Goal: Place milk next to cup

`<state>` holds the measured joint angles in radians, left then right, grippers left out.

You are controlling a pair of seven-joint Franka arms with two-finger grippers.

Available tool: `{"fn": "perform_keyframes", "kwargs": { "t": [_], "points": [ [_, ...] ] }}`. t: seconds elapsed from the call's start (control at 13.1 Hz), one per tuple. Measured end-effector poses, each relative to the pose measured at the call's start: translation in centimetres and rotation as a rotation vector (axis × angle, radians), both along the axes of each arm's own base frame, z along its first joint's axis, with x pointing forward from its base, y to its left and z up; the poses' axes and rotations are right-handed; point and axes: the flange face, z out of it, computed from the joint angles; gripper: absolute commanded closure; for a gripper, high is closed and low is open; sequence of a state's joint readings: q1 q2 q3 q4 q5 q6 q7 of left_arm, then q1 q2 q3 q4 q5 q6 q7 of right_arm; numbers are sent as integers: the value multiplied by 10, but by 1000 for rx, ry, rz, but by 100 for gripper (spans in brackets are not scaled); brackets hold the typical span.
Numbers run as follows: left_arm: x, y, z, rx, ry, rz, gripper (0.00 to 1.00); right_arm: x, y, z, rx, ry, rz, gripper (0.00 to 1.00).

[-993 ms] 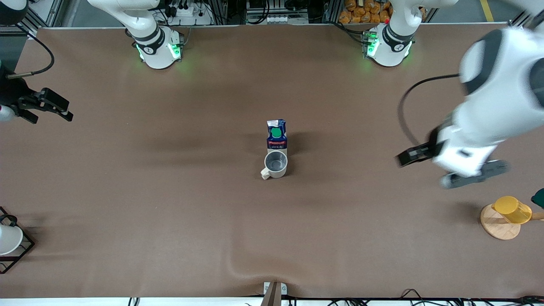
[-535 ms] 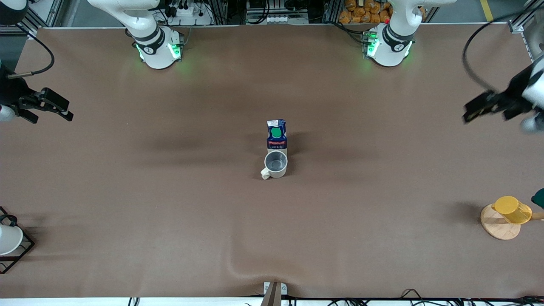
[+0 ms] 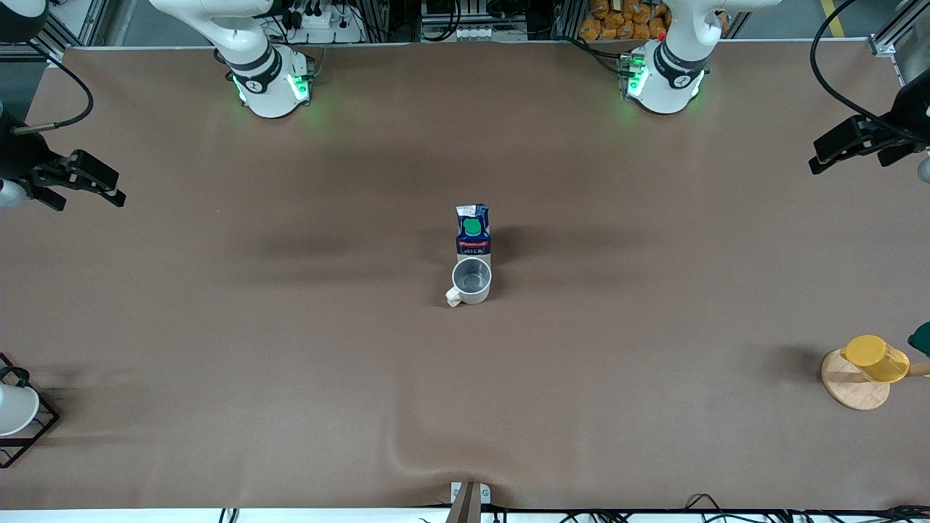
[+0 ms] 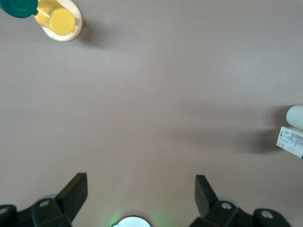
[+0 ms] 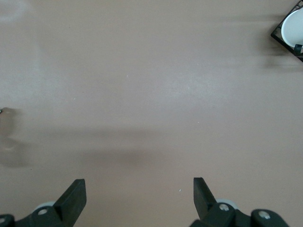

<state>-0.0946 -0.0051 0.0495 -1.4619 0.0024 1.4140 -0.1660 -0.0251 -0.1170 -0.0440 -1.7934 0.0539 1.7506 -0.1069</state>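
The dark blue milk carton (image 3: 473, 229) with a green cap stands upright at the table's middle. The beige cup (image 3: 471, 281) with a grey inside stands right beside it, nearer to the front camera, handle toward the right arm's end. The two look to touch or nearly touch. In the left wrist view the cup (image 4: 295, 116) and the carton (image 4: 290, 141) show at the edge. My left gripper (image 3: 843, 151) (image 4: 141, 189) is open and empty, up over the left arm's end of the table. My right gripper (image 3: 87, 181) (image 5: 139, 191) is open and empty over the right arm's end.
A yellow cup (image 3: 875, 358) lies on a round wooden stand (image 3: 851, 385) at the left arm's end, near the front camera, with a green thing (image 3: 921, 338) beside it. A white cup in a black wire rack (image 3: 14, 409) sits at the right arm's end.
My left arm has swung up and away from the table's middle to the left arm's end, its gripper empty. The milk, the cup and the right arm have not moved.
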Motion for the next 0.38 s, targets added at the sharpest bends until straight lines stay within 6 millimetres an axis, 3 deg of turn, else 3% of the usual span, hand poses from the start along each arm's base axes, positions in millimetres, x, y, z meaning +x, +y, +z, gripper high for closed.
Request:
{"fn": "perform_keyframes", "kwargs": {
  "t": [0.38],
  "points": [
    [0,-5,-3,-4,8,-102,0,0,0,0,0,0,0,0]
  ]
}}
